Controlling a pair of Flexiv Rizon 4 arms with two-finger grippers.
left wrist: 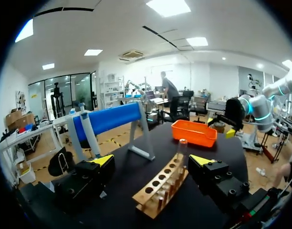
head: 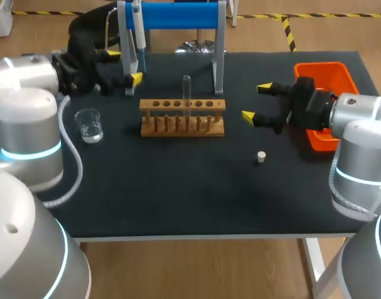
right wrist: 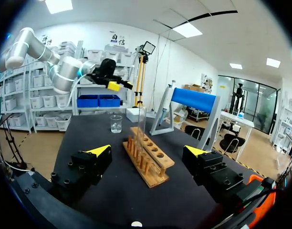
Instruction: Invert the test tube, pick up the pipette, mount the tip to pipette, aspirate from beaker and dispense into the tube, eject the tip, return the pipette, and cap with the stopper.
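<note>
While both arms hang over the black tabletop (head: 178, 199), the left hand (head: 124, 66) sits in the upper left of the frame, its yellow-tipped fingers spread wide with nothing between them. Just beside it, the pipette (head: 141, 40) hangs on the blue stand (head: 178, 15) at the back of the tabletop. Lower down on the left, apart from that hand, stands the glass beaker (head: 89, 124) with a little clear liquid in it.

Over on the right of the frame, the right hand (head: 256, 101) is likewise open and empty, its fingers pointing toward the wooden rack (head: 182, 118) in the middle. The test tube (head: 187, 93) stands upright in one of the rack's holes; from where I stand I can't tell which end is up. Below the right hand, clear of it, the small white stopper (head: 261, 157) lies on the tabletop. Behind that arm, an orange bin (head: 330, 75) rests near the right edge, partly hidden.
</note>
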